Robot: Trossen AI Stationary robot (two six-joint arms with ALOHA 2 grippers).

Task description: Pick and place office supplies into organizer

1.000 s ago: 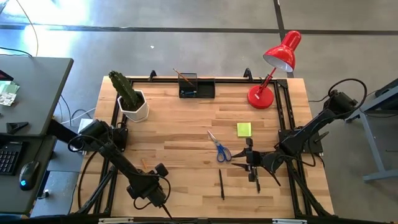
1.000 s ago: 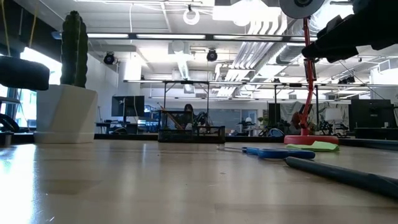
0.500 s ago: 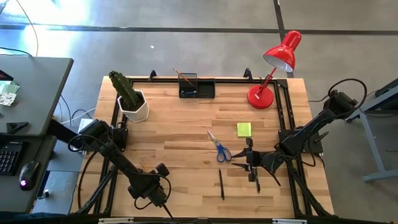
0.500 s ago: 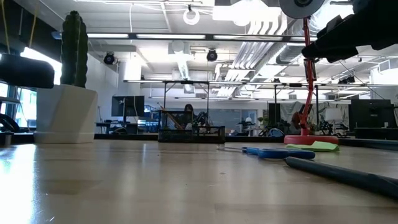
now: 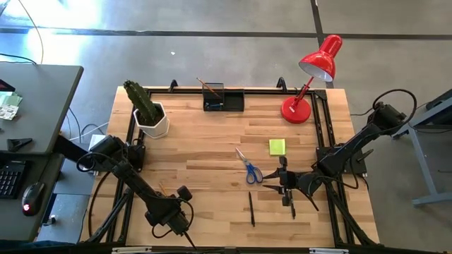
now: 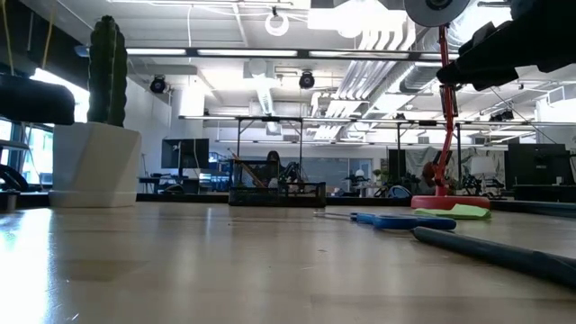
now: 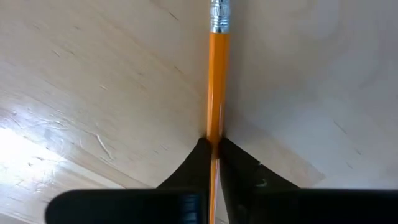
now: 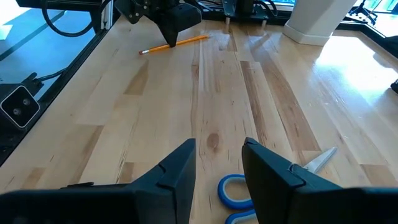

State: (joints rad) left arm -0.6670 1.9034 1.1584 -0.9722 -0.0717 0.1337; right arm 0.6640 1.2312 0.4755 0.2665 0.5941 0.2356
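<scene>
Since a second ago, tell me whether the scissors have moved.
No. In the high view the scissors lie exactly as before, same gap to the sticky-note pad and to the black pen.

Two pencils [image 5: 163,189] [image 5: 204,87], two pens [image 5: 251,209] [image 5: 292,205], one scissors [image 5: 248,166], one sticky-note pad [image 5: 277,146], one organizer [image 5: 233,106].

My table [image 5: 212,148] is unevenly, brightly lit from overhead ceiling lights [image 6: 277,22] and windows. Window glare washes the wood beside the cactus pot [image 8: 317,22]. My left wrist view seems slightly soft around the pencil [image 7: 216,87].
</scene>
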